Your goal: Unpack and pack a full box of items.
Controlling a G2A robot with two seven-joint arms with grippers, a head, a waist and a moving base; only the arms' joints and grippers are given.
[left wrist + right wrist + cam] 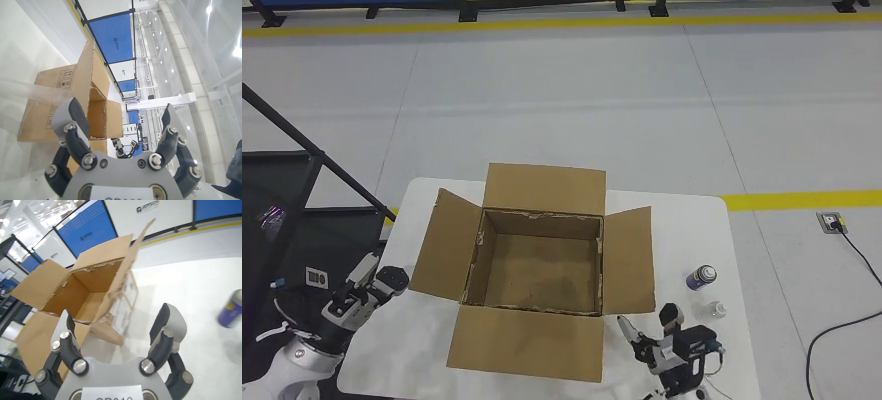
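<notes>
One cardboard box (542, 270) with four flaps is sitting on one worktop (682, 225). One blue can (701, 277) and one small clear container (714, 310) are standing nearby. Two arms are hovering: left end effector (122, 106), right end effector (115, 311).

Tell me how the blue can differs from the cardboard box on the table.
The cardboard box is large, brown and open, all four flaps spread, with nothing inside; the blue can is small, pale-topped and stands upright. The box sits mid-table, the can off its right flap, apart. Both rest on the white table.
</notes>
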